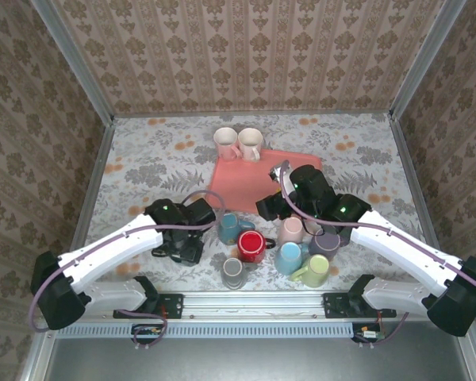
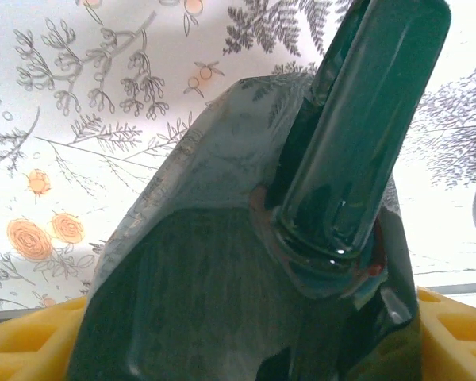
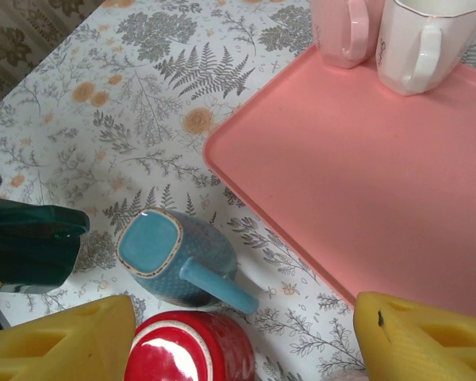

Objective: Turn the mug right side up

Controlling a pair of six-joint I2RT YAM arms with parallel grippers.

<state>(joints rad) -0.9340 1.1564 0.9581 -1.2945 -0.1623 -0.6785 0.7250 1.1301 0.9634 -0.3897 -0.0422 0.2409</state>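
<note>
Left gripper [image 2: 242, 337]: jaws clamped on the dark green mug [image 2: 222, 286], with a yellow finger [image 2: 32, 341] at each flank. The mug's handle is on the side toward the wrist camera. The mug is toward the table's near edge, left of centre, near the blue mug [image 3: 170, 254]. It hangs clear of the table; cannot tell which end is up.

Right gripper [image 3: 238, 345]: jaws spread, nothing between them. It hangs above the near edge of the pink tray [image 3: 365, 182].

The blue mug stands upside down, flat base up, handle jutting sideways. The red mug is just beside it on the near side.

The tray lies toward the far edge, about mid-table. Two pale mugs [image 3: 345, 32] [image 3: 428, 44] stand at its far edge, upright in the top view.

Near edge, right of centre: pink mug [image 1: 292, 230], purple mug [image 1: 327, 244], light blue mug [image 1: 288, 258] and yellow-green mug [image 1: 313, 271], bunched together. Grey mug [image 1: 233, 272] sits nearer the centre.
</note>
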